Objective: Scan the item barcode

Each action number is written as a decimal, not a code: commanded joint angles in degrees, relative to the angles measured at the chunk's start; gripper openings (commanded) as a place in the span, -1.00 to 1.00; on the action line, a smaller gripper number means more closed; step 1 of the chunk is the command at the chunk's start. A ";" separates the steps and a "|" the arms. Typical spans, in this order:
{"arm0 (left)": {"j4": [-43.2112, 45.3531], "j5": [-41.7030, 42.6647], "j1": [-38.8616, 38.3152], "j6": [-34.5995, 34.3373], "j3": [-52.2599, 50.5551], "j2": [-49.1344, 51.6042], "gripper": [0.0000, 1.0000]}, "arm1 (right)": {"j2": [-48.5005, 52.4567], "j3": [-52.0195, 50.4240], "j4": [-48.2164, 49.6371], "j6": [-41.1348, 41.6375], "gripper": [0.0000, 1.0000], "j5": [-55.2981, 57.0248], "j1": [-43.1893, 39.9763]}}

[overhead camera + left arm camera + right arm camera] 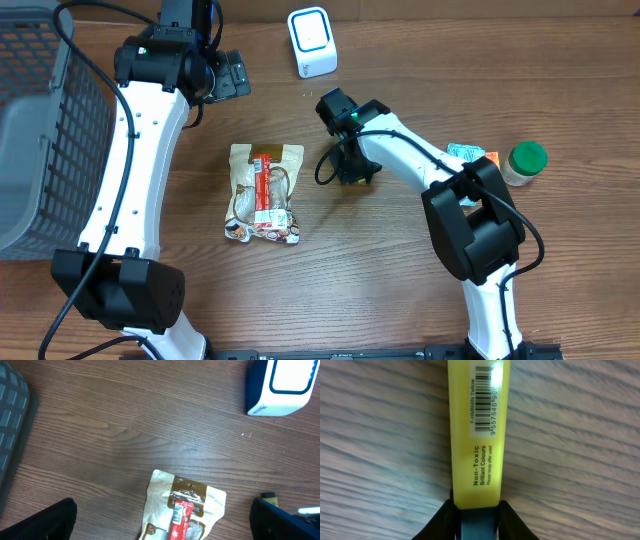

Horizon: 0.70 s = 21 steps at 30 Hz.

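Observation:
A yellow highlighter (pixel 479 445) fills the right wrist view, lying along the wood, its barcode label (pixel 483 397) facing up at the far end. My right gripper (pixel 479 520) is shut on its dark cap end, one black finger on each side. From overhead the right gripper (pixel 350 165) is low at the table's middle and hides the highlighter. The white and blue scanner (pixel 312 42) stands at the back, also in the left wrist view (pixel 280 385). My left gripper (pixel 228 75) hangs open left of the scanner, holding nothing.
A tan snack bag with a red stick (pixel 265 192) lies left of the right gripper, and also in the left wrist view. A grey basket (pixel 40 130) stands at the far left. A green-lidded jar (pixel 523 163) and a teal packet (pixel 467 152) lie at the right.

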 commanded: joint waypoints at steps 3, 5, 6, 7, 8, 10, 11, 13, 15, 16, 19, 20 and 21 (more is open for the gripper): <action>0.00 -0.35 -0.11 0.85 1.16 -1.51 0.99 | -2.71 -0.15 -0.70 1.44 -0.74 -1.97 -1.86; 0.00 -0.35 -0.11 0.85 1.16 -1.51 1.00 | -2.95 -0.13 -0.17 1.44 -0.74 -4.94 -2.47; 0.00 -0.35 -0.11 0.85 1.16 -1.51 1.00 | -3.21 -0.13 0.13 1.44 -0.74 -6.54 -2.84; 0.00 -0.35 -0.11 0.85 1.16 -1.51 1.00 | -3.50 -0.11 0.46 1.44 -0.75 -8.28 -3.26; 0.00 -0.35 -0.11 0.85 1.16 -1.51 0.99 | -4.00 -0.13 0.85 1.40 -0.75 -10.40 -3.78; 0.00 -0.35 -0.11 0.85 1.14 -1.51 0.99 | -4.83 -0.13 1.51 1.31 -0.80 -13.84 -4.90; 0.00 -0.35 -0.11 0.85 1.16 -1.51 0.99 | -5.22 -0.13 1.86 1.31 -0.83 -15.58 -5.51; 0.00 -0.35 -0.11 0.85 1.16 -1.51 0.99 | -5.81 -0.13 2.49 1.31 -0.85 -20.13 -6.78; 0.00 -0.35 -0.11 0.85 1.14 -1.51 0.99 | -5.84 -0.13 2.64 1.31 -0.85 -24.68 -7.87; 0.00 -0.35 -0.11 0.85 1.16 -1.51 1.00 | -5.84 -0.13 2.36 1.31 -0.85 -25.94 -8.26; 0.00 -0.35 -0.11 0.85 1.14 -1.51 1.00 | -5.81 -0.13 0.35 1.27 -0.85 -25.42 -8.85; 0.02 -0.35 -0.11 0.85 1.16 -1.51 1.00 | -5.81 -0.15 -0.24 1.22 -0.85 -24.55 -8.85; 0.00 -0.35 -0.11 0.85 1.16 -1.51 1.00 | -5.81 -0.20 -0.74 0.90 -0.85 -23.50 -8.83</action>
